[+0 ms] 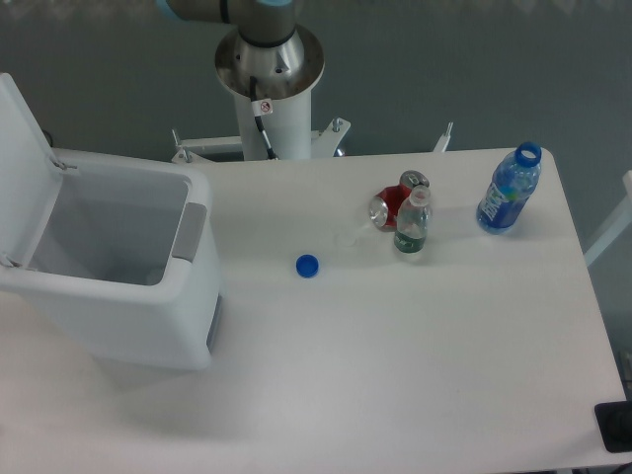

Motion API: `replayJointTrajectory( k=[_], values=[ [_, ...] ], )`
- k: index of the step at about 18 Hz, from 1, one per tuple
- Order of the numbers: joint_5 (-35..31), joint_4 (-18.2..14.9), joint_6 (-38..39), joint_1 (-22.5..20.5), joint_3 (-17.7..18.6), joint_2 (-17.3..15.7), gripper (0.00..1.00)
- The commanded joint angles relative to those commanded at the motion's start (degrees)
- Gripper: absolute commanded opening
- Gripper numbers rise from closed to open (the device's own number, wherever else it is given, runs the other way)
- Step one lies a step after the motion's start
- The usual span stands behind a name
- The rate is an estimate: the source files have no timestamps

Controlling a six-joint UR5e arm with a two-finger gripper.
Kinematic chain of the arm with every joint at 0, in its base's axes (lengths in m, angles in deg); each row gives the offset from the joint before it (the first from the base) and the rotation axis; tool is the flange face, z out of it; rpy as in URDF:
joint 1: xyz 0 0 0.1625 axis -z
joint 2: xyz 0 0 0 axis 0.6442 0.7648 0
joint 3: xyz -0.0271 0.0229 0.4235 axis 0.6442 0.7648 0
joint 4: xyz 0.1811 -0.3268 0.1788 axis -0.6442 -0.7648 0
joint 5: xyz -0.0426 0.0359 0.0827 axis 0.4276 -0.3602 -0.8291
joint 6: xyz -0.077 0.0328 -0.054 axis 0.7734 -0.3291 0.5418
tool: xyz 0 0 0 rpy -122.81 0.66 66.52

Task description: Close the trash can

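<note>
The trash can (148,316) is a big white boxy bin at the left of the table. Its lid (22,163) stands raised at the far left, leaving the inside open to view and bare. A grey latch tab (191,233) sits on the right rim. Only the arm's base column (269,74) and a bit of its upper link show at the top edge. The gripper is out of frame.
A blue bottle cap (307,265) lies mid-table. A red can (392,204) lies on its side beside a small clear bottle (412,225). A capped blue bottle (509,190) stands at the far right. A dark object (616,427) sits at the lower right edge.
</note>
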Motion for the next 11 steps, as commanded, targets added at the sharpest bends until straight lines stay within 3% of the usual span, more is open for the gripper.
replayJointTrajectory(
  k=[11],
  values=[
    [-3.3, 0.1, -0.1, -4.1, 0.2, -0.1, 1.00]
  ],
)
